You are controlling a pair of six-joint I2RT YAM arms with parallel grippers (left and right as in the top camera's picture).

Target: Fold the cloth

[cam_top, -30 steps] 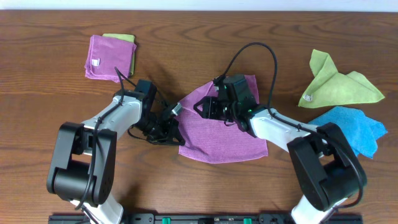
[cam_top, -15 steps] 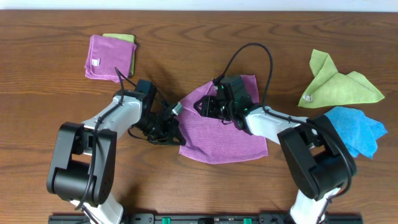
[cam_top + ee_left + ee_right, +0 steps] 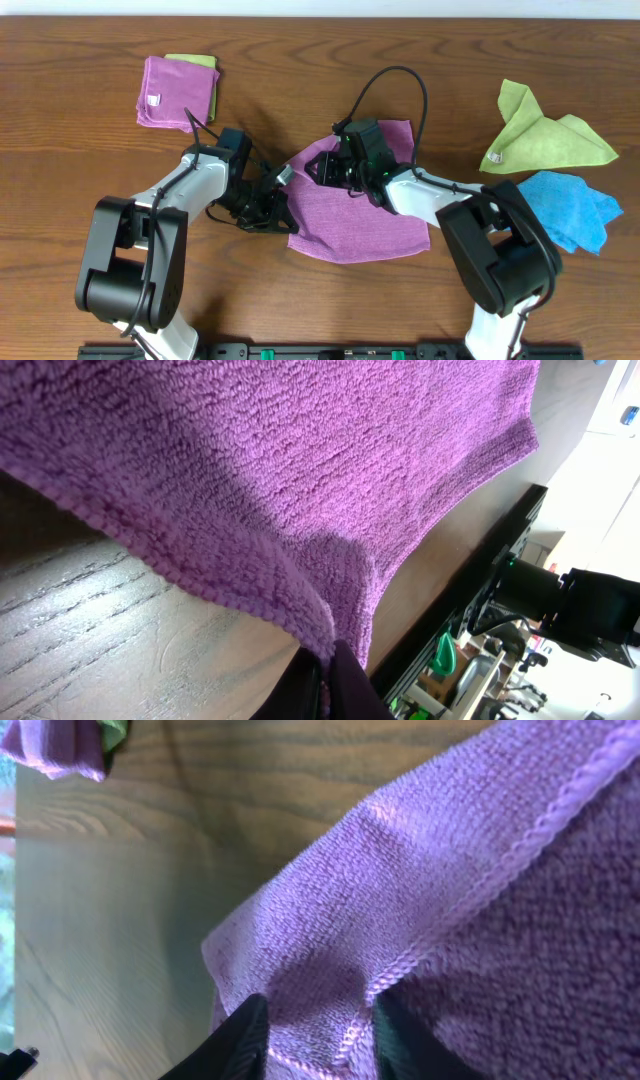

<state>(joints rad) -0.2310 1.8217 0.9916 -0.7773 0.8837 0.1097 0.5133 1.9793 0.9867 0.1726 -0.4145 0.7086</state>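
While purple cloth (image 3: 360,225) covers wooden table (image 3: 300,60), perhaps equipment (image 3: 560,610) stands beyond.

**Three cameras, one shared cloth**

The overhead camera looks straight down on the whole worktop (image 3: 300,60), with both arms entering from the bottom edge. The left wrist camera sits low and very close, looking past the left hand (image 3: 325,680) along the purple cloth (image 3: 360,225). The right wrist camera, just as near, looks past the right hand (image 3: 318,1040) at a cloth corner. All three views share that cloth.
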